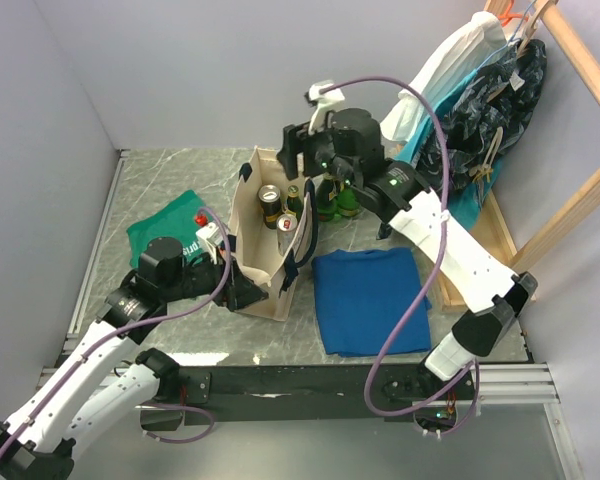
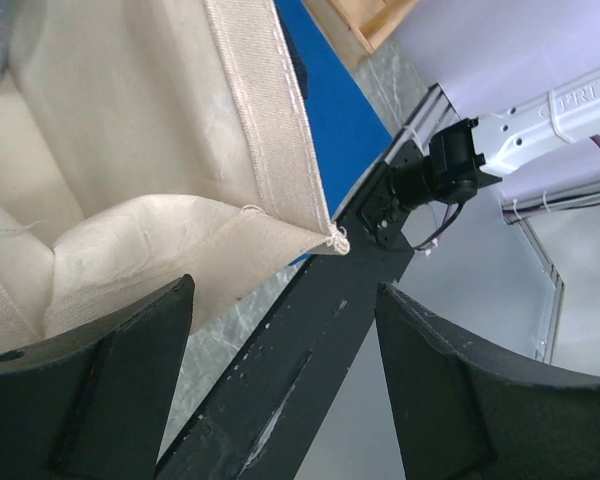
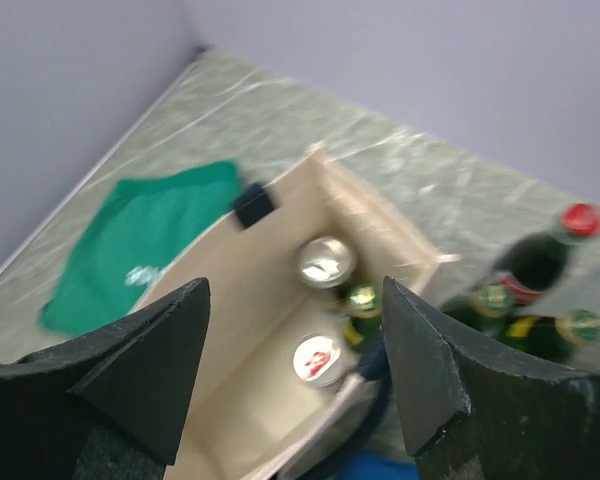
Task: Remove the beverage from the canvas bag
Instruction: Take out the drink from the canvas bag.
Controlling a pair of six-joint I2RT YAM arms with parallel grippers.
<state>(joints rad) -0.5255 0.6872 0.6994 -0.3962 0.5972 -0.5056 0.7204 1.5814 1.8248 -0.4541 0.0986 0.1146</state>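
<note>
The cream canvas bag (image 1: 263, 262) with navy handles stands open mid-table. Inside it at the far end are a silver-topped can (image 1: 269, 195), a can with a red-marked lid (image 1: 285, 222) and a green bottle (image 1: 295, 203). My right gripper (image 1: 298, 158) is open and empty, hovering above the bag's far end. Its wrist view looks down on the bag (image 3: 270, 260), the two cans (image 3: 325, 262) (image 3: 318, 358) and the green bottle cap (image 3: 363, 298) between its fingers (image 3: 295, 285). My left gripper (image 1: 242, 292) is open at the bag's near left corner (image 2: 325, 238), holding nothing (image 2: 285, 290).
Several green bottles (image 1: 335, 200) stand just right of the bag; one with a red cap (image 3: 580, 218) shows in the right wrist view. A green cloth (image 1: 165, 235) lies to the left, a blue folded cloth (image 1: 370, 298) to the right. Clothes hang on a wooden rack (image 1: 500, 90) at the far right.
</note>
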